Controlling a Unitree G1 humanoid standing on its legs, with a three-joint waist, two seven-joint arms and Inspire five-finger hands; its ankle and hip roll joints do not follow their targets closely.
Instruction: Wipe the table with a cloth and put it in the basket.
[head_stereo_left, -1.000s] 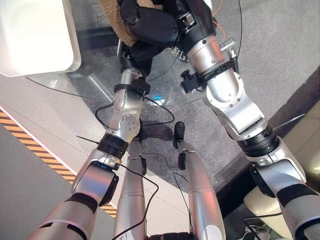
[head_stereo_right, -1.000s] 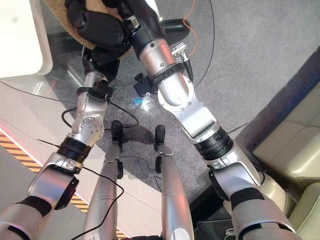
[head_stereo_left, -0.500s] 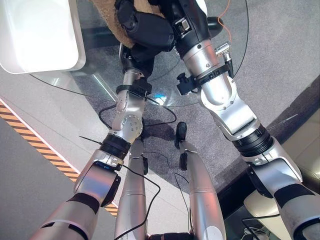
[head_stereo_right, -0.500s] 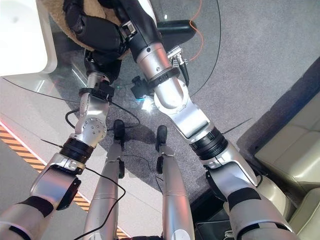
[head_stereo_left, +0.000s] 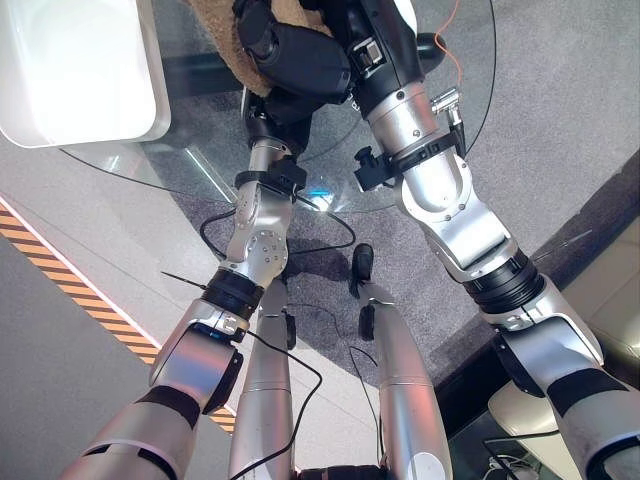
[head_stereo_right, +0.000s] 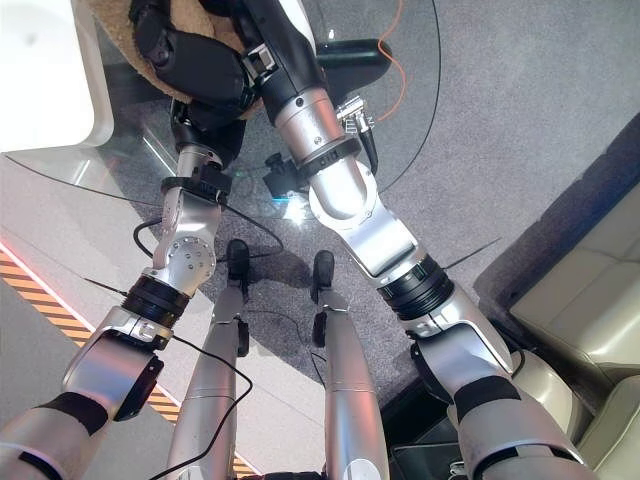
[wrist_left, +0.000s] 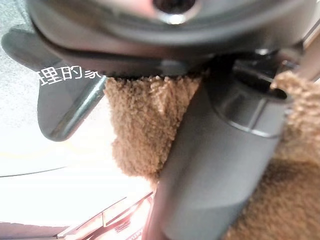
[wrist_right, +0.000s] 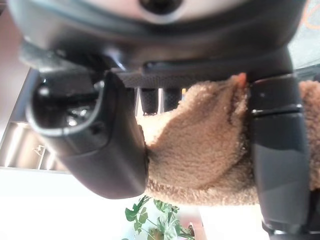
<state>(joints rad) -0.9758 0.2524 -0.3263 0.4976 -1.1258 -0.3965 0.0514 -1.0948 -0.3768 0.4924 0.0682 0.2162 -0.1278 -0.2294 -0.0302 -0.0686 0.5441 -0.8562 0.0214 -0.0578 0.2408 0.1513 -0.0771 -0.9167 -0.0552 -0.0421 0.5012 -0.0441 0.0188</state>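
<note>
Cloth (wrist_right: 200, 150), tan and fluffy, held in both grippers above round glass table (head_stereo_left: 200, 150).

Looks like a lounge or showroom area: round glass surface (head_stereo_left: 200, 165) on grey carpet (head_stereo_left: 560, 110), beige cushioned sofa (head_stereo_right: 580, 290) just beside it, pale polished floor with orange-black hazard striping (head_stereo_left: 70, 285), potted green plant (wrist_right: 150, 220).
</note>
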